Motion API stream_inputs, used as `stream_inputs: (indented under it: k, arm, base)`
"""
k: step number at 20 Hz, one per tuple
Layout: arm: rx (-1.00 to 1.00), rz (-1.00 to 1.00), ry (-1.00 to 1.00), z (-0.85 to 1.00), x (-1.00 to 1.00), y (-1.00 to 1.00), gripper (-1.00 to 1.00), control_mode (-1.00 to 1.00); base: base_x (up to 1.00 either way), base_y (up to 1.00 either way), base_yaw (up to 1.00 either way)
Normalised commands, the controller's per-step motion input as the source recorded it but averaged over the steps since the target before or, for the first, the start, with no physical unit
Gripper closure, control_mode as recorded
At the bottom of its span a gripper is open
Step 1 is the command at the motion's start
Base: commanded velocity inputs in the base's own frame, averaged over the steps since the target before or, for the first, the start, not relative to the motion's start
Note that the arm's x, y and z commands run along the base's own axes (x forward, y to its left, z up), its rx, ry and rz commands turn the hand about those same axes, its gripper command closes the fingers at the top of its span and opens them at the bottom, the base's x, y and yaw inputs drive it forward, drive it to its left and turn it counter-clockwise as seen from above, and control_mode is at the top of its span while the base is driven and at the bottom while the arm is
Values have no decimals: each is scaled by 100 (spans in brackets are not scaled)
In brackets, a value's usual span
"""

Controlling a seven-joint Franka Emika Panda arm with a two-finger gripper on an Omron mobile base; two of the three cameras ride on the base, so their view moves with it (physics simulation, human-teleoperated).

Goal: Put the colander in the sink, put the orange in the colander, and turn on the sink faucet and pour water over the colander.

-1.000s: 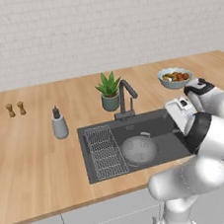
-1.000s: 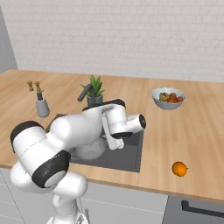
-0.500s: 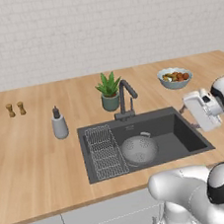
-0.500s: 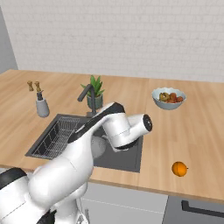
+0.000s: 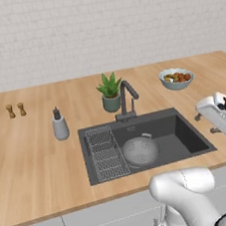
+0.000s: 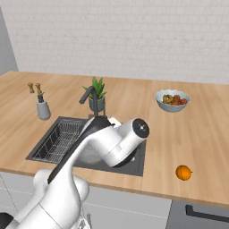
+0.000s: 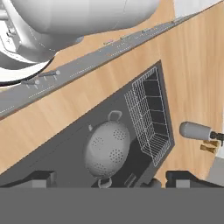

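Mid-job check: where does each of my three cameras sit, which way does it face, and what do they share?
Left base view: behind-left, facing forward and down at the sink; gripper at right edge.
Right base view: behind-right, same counter; arm crosses the sink, orange at right.
Hand view: on the hand, rolled, looking down at the colander.
Shared: colander in the sink beside the wire grid.

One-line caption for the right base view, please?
Colander already in the sink; arm swung right toward the orange lying on the counter.
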Motion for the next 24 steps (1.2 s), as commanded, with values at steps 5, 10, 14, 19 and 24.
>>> stream_inputs:
  k: [5, 10, 14, 19, 24]
  arm:
    - [-15, -8, 0, 17, -13, -18, -100, -100]
    - [-10, -9, 3, 9, -4, -46, -100, -100]
    - [-27, -10, 8, 0, -14, -78, -100, -100]
    - [-25, -8, 7, 0, -2, -65, -100, -100]
    - [-19, -2, 6, -14, -3, -68, -100, -100]
  base:
    - [0, 0, 0]
    - [0, 0, 0]
    - [0, 0, 0]
    - [0, 0, 0]
    - [0, 0, 0]
